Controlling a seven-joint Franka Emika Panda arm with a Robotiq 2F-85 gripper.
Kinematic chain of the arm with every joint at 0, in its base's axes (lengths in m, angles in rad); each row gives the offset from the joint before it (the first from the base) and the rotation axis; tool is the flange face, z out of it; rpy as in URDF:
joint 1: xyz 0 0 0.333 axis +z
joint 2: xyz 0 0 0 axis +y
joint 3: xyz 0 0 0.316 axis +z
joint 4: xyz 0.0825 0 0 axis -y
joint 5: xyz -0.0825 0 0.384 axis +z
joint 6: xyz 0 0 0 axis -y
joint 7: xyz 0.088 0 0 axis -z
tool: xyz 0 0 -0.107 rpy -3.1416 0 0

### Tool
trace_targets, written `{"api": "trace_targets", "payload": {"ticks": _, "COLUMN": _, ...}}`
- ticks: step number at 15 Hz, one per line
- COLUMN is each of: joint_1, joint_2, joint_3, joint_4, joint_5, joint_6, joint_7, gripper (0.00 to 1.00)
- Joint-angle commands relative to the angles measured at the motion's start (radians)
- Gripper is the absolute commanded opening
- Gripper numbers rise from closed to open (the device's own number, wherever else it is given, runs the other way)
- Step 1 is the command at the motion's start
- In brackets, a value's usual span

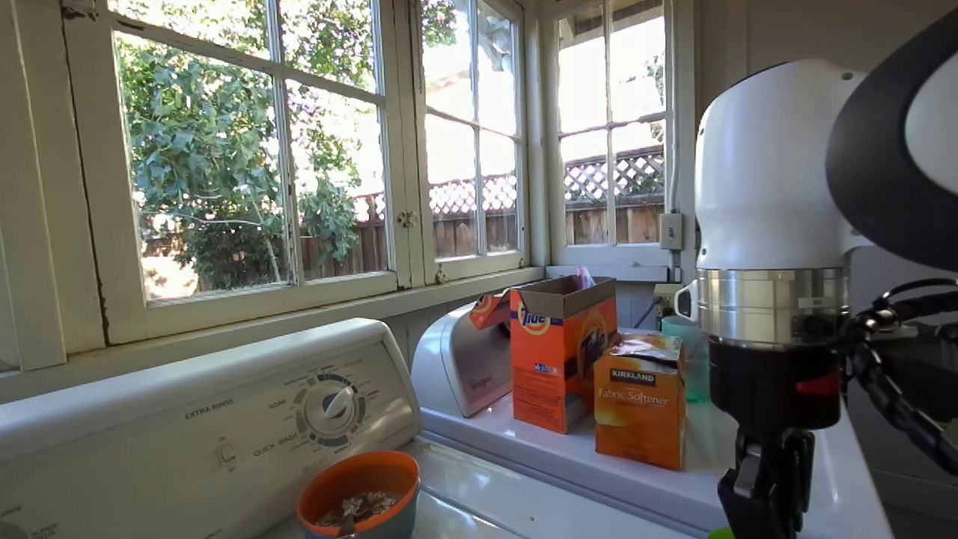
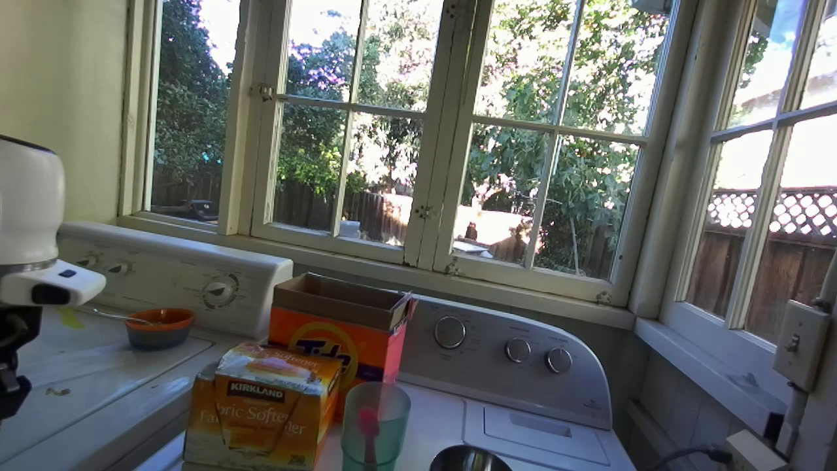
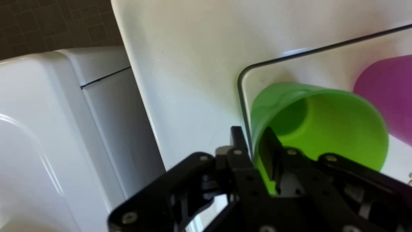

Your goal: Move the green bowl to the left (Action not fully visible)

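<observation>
Evidently, the black hand [image 3: 253, 132], narrowly parted astride the rim of the round lime-green plastic bowl [image 3: 338, 125], should close squarely before lifting.

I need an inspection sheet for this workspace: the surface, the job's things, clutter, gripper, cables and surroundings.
Surface: white appliance tops; small brownish spot on one.
Job's things: green bowl, mouth facing the wrist camera, beside a purple object; contact between them unclear.
Clutter: Tide box, Fabric Softener box, orange-rimmed bowl with a utensil and flaky bits, teal cup with something pink inside, metal vessel partly cut off.
Gripper: fingers straddle the green bowl's rim in the wrist view; whether they clamp it, unclear.
Cables: black cable along the robot arm; dark cord below the light switch.
Surroundings: windows, trees and a wooden fence outside, tiled floor.
</observation>
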Motion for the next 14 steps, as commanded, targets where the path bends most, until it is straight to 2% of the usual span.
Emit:
{"api": "trace_targets", "payload": {"ticks": 1, "joint_1": 0.005, "joint_2": -0.037, "joint_3": 0.003, "joint_4": -0.022, "joint_5": 0.025, "joint_6": 0.001, "joint_7": -0.009, "gripper": 0.00}}
{"api": "trace_targets", "payload": {"ticks": 14, "joint_1": 0.022, "joint_2": -0.314, "joint_3": 0.026, "joint_4": -0.152, "joint_5": -0.003, "joint_6": -0.025, "joint_7": 0.014, "gripper": 0.01}}
